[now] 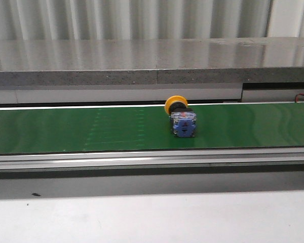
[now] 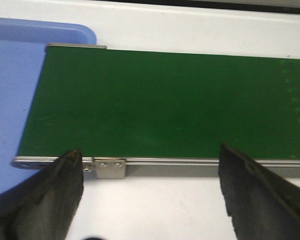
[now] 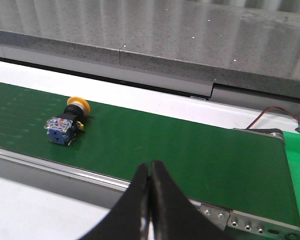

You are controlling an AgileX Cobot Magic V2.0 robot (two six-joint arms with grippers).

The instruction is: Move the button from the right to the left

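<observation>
The button (image 1: 180, 118) lies on its side on the green belt (image 1: 66, 129), a little right of the middle in the front view, its yellow cap pointing away from me and the blue-grey block toward me. Neither of my arms shows in that view, so both are clear of it. My right gripper (image 3: 150, 186) has its fingers pressed together with nothing between them, hanging over the belt's near edge; the button sits well apart from it, further along the belt. My left gripper (image 2: 150, 187) is spread wide and empty, looking down at the left end of the belt, where a pale blue tray (image 2: 10, 90) seems to lie just past the roller, though its edges are soft in that view. I judge the task has hardly begun: the button is ungrasped and short of the left side. If the belt carries it leftward, my next move is to wait with the left gripper over the belt end and close across the block or collar as it arrives; otherwise the right gripper must open, reach across and take it
</observation>
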